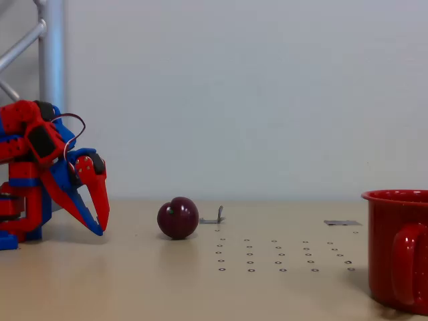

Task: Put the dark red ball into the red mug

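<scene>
The dark red ball [178,218] rests on the tan table left of centre, glossy and plum-coloured. The red mug [400,249] stands at the right edge of the fixed view, close to the camera, its handle facing the camera and its right side cut off. My red and blue gripper [100,226] hangs at the far left, fingertips pointing down at the table, well left of the ball and apart from it. Its fingers lie close together with nothing between them.
A small metal bracket [214,218] sits just right of the ball. A flat grey tab [342,223] lies farther right. Rows of small holes [281,257] dot the tabletop between ball and mug. A metal frame post [51,53] rises behind the arm.
</scene>
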`<state>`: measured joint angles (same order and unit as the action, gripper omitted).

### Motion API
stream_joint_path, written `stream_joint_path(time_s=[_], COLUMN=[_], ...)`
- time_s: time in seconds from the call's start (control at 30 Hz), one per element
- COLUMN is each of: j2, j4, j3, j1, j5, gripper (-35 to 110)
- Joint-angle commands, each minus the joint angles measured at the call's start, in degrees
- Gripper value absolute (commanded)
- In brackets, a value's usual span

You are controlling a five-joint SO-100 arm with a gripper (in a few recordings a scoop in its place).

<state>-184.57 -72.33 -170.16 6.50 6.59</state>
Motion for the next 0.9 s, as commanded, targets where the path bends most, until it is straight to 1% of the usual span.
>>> stream_joint_path(time_s=[0.0, 0.3, 0.37, 0.43, 0.47, 0.5, 0.53, 0.63, 0.73, 0.8, 0.83, 0.87], j2=[-4.1, -4.2, -4.0, -1.9, 0.0, 2.5, 5.3, 14.6, 23.6, 28.7, 31.1, 33.1], j4=[3.6, 4.0, 3.6, 3.1, 2.1, 0.9, 0.2, 0.1, -0.5, -0.1, 0.1, 0.0], j3=[-0.1, -1.6, -0.5, 3.3, 6.2, 9.4, 12.6, 22.8, 32.5, 38.9, 41.8, 44.4], j1=[1.0, 1.1, 1.2, 1.5, 1.6, 1.8, 2.2, 4.0, 5.7, 7.6, 8.4, 9.3], j5=[20.8, 21.2, 23.2, 30.0, 35.2, 43.1, 47.6, 52.0, 61.1, 64.2, 66.3, 69.2], gripper=[1, 1, 1, 1, 1, 1, 1, -1, -1, -1, 0, 9])
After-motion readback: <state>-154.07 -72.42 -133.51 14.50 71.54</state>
